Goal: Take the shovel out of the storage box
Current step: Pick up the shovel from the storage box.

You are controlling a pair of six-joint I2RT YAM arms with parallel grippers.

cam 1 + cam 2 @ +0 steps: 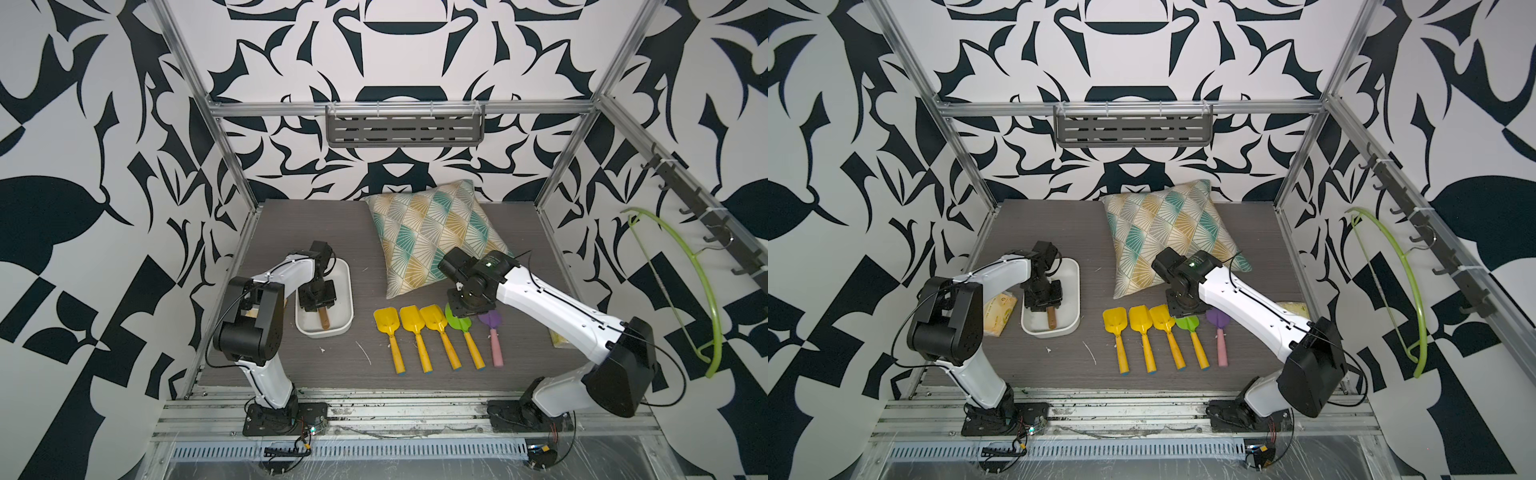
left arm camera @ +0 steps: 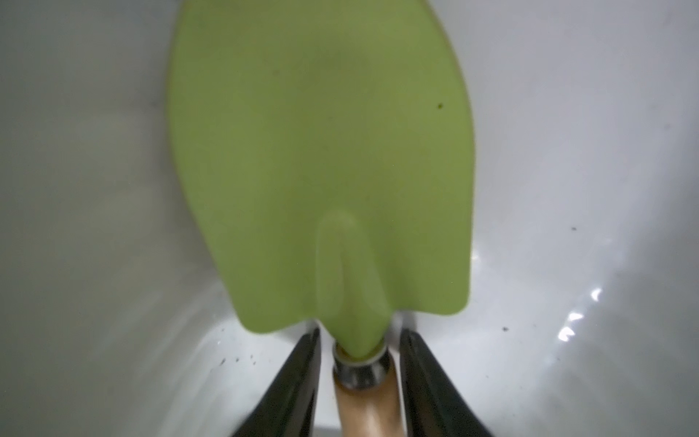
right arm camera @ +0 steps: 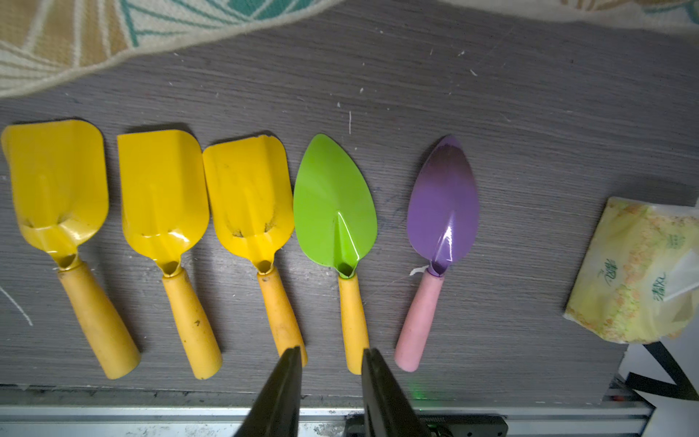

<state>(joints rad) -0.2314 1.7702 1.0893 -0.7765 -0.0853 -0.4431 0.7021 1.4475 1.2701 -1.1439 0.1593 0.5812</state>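
Shovel (image 2: 321,151), green-bladed with a pale wooden handle, lies flat on the floor of the storage box (image 1: 344,291), its handle end pointing toward the robot in both top views. The left gripper (image 2: 361,333) is down inside the box with its jaws drawn in narrow on either side of the metal collar where blade meets handle. A sliver of white floor shows between each fingertip and the collar, so whether the pads lower down already pinch the handle cannot be told.

The main danger is lifting before the grip is firm: the handle is round and smooth, and would likely slide out or roll between the fingers. Even with a firm hold, the grasp sits right at the neck, so the broad blade may sag and pivot downward. A sagging blade tip could hook the far wall of the box, and a light tub like this would probably tip or be dragged along the table (image 1: 291,232).

The right gripper (image 3: 333,350) hangs empty, jaws narrow with a gap, above the row of shovels (image 1: 432,328) lying well apart from the box. A careless set-down there could knock that row askew.
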